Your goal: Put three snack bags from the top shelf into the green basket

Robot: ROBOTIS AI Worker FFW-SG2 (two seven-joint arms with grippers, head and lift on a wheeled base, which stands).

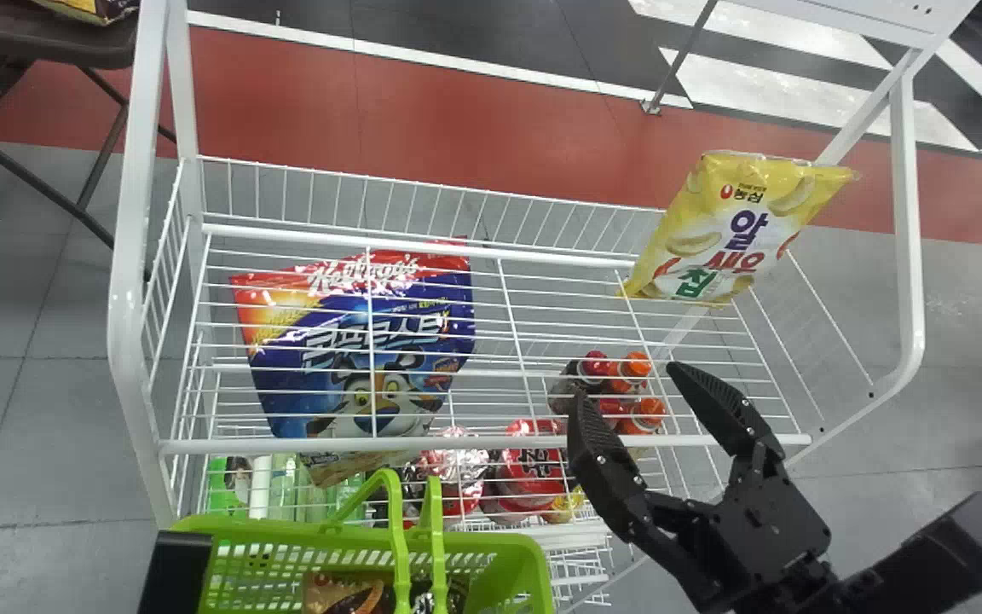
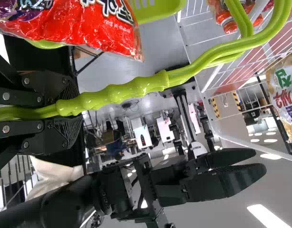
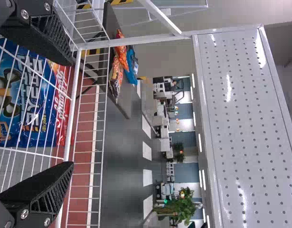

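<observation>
The yellow snack bag [image 1: 730, 230] leans at the right end of the top wire shelf [image 1: 559, 251]; its edge also shows as a bag [image 2: 286, 95] in the left wrist view. In front of the shelf, nearer than that bag, my right gripper [image 1: 627, 384] is open and holds nothing; its own wrist view shows the gripper [image 3: 67, 114] with fingers wide apart. The green basket [image 1: 286, 533] has snack bags inside, among them a brown one [image 1: 346, 594]. Beside its left end is my left gripper [image 1: 176, 571]. In its wrist view the gripper [image 2: 72, 113] is shut on the basket handle [image 2: 136, 89].
Below the top shelf's wires lies a blue cereal bag [image 1: 363, 341], with bottles [image 1: 627, 392] and red packs [image 1: 534, 469] lower down. White posts [image 1: 129, 298] frame the rack at both sides. A perforated white panel [image 3: 246, 118] stands close by. A dark table [image 1: 39, 38] is beyond the left post.
</observation>
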